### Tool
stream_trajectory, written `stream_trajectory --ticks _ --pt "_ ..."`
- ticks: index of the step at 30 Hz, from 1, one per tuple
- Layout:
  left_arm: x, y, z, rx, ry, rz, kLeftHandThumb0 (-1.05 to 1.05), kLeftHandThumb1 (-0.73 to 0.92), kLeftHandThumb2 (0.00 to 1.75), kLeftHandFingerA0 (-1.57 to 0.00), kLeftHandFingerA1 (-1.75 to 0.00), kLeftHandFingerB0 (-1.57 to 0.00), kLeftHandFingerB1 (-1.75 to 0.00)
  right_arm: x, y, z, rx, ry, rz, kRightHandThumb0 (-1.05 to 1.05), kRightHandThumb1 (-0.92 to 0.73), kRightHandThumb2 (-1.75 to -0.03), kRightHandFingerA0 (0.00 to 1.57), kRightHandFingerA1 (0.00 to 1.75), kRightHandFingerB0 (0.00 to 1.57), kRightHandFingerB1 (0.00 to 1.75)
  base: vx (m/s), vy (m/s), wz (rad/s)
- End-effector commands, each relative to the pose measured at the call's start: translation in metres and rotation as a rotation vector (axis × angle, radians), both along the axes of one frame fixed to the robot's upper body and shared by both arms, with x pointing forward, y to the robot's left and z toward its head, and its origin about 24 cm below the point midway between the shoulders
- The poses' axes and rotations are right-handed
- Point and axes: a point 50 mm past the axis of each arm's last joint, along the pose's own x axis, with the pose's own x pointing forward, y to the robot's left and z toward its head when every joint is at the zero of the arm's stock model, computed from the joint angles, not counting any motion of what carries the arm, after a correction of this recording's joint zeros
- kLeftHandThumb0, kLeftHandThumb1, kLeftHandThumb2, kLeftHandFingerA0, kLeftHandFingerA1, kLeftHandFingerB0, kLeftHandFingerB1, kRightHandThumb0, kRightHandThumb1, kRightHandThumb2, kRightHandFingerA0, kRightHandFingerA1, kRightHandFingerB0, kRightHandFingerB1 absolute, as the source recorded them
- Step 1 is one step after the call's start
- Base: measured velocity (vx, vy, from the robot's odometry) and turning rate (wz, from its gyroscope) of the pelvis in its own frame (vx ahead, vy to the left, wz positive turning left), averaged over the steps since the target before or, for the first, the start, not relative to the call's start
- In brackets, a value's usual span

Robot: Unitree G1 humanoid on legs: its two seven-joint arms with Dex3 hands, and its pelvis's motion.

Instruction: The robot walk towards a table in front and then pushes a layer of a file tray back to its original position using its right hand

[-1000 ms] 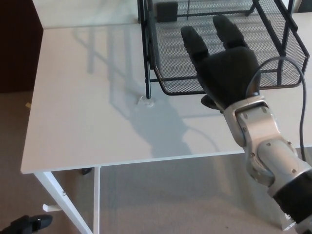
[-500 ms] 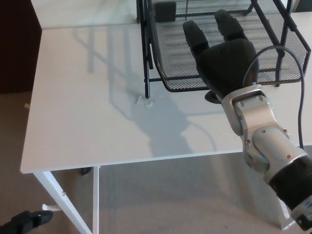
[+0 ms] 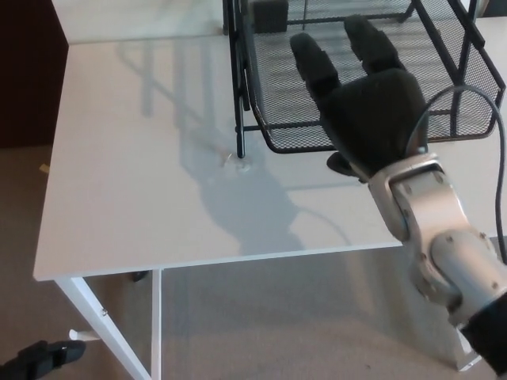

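Head view: I see my right hand (image 3: 368, 107) at about 2 o'clock, fingers (image 3: 314, 63) spread apart and holding nothing, laid over the front rim of the black mesh file tray layer (image 3: 277, 95). That layer sits at 1 o'clock on the white table (image 3: 135, 174), sticking out forward from the tray's black frame post (image 3: 240, 119). Silver forearm (image 3: 436, 237) comes in from 4 o'clock with a grey cable (image 3: 467, 99) looping beside the wrist. Left hand partly visible at the bottom-left corner.
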Motion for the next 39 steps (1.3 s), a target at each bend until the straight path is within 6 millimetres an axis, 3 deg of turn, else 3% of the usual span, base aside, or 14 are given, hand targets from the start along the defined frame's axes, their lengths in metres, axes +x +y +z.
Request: stream_trajectory --ticks 1,4,7,12,14,15,18,19,20,24,27,31,35,39 --pt "0.000 0.004 -0.001 0.021 0.020 0.015 -0.01 0.41 0.84 -0.30 -0.54 -0.23 -0.50 -0.026 0.000 -0.004 0.022 0.035 0.070 -0.70 -0.42 -0.78 0.00 0.06 0.00 0.08 0.00 0.000 0.00" --pt "-0.002 0.004 -0.002 0.015 0.019 0.003 -0.02 0.41 0.84 -0.29 -0.54 -0.22 -0.50 -0.040 -0.001 -0.007 0.038 0.036 0.107 -0.68 -0.40 -0.78 0.00 0.09 0.00 0.10 0.00 0.000 0.00" --pt "-0.002 0.004 -0.002 0.021 0.025 -0.003 -0.03 0.41 0.84 -0.29 -0.54 -0.21 -0.49 -0.049 -0.002 -0.007 0.017 0.037 0.112 -0.65 -0.44 -0.71 0.00 0.00 0.00 0.01 0.00 0.000 0.00" --pt "0.000 0.004 -0.001 0.022 0.020 0.002 -0.02 0.40 0.84 -0.30 -0.54 -0.22 -0.49 -0.076 -0.010 0.002 0.094 0.012 0.187 -0.71 -0.43 -0.80 0.00 0.09 0.00 0.10 0.00 0.000 0.00" --pt "0.001 0.004 -0.003 0.027 0.021 -0.002 -0.03 0.40 0.83 -0.31 -0.54 -0.22 -0.50 -0.087 -0.015 0.008 0.100 0.005 0.203 -0.63 -0.59 -0.58 0.00 0.00 0.00 0.00 0.00 0.000 0.00" --pt "0.001 0.005 -0.003 0.030 0.021 -0.004 -0.02 0.40 0.83 -0.30 -0.54 -0.22 -0.50 -0.091 -0.017 0.010 0.105 0.007 0.211 -0.67 -0.49 -0.76 0.00 0.00 0.00 0.00 0.00 0.000 0.00" --pt "0.002 0.005 -0.002 0.021 0.022 0.001 -0.02 0.41 0.84 -0.29 -0.54 -0.22 -0.49 -0.111 -0.024 0.021 0.186 -0.012 0.262 -0.60 -0.52 -0.74 0.00 0.01 0.00 0.02 0.00 0.000 0.00" --pt "0.002 0.004 -0.001 0.021 0.024 0.001 -0.03 0.41 0.84 -0.28 -0.54 -0.21 -0.49 -0.123 -0.030 0.027 0.235 -0.023 0.285 -0.77 -0.48 -0.81 0.00 0.03 0.00 0.04 0.00 0.000 0.00" --pt "0.002 0.004 -0.001 0.025 0.025 -0.004 -0.03 0.41 0.84 -0.29 -0.54 -0.21 -0.49 -0.132 -0.033 0.031 0.271 -0.034 0.300 -0.71 -0.46 -0.82 0.00 0.12 0.00 0.11 0.00 0.000 0.00" --pt "-0.002 0.002 -0.003 0.027 0.039 -0.024 -0.04 0.41 0.84 -0.29 -0.54 -0.20 -0.49 -0.163 -0.055 0.029 0.389 -0.043 0.309 -0.69 -0.42 -0.73 0.00 0.00 0.00 0.04 0.00 0.000 0.00" --pt "-0.005 0.003 -0.004 0.049 0.043 -0.040 -0.05 0.40 0.83 -0.31 -0.54 -0.21 -0.49 -0.179 -0.071 0.016 0.449 0.023 0.258 -0.73 -0.45 -0.75 0.00 0.00 0.00 0.01 0.00 0.000 0.00" --pt "-0.012 0.001 -0.009 0.024 0.060 -0.034 -0.03 0.41 0.84 -0.29 -0.54 -0.21 -0.49 -0.199 -0.103 -0.022 0.624 0.281 0.061 -0.78 -0.50 -0.79 0.00 0.00 0.00 0.00 0.00 0.000 0.00" --pt "-0.017 -0.001 -0.013 0.025 0.068 -0.036 -0.05 0.40 0.84 -0.30 -0.55 -0.21 -0.49 -0.207 -0.120 -0.053 0.794 0.474 -0.081 -0.83 -0.53 -0.83 0.00 0.00 0.00 0.00 0.00 0.000 0.00" --pt "-0.023 -0.001 -0.016 0.028 0.083 -0.031 -0.04 0.40 0.84 -0.30 -0.55 -0.21 -0.49 -0.202 -0.153 -0.126 0.908 0.606 -0.344 -0.75 -0.46 -0.77 0.00 0.02 0.00 0.00 0.00 0.000 0.00"
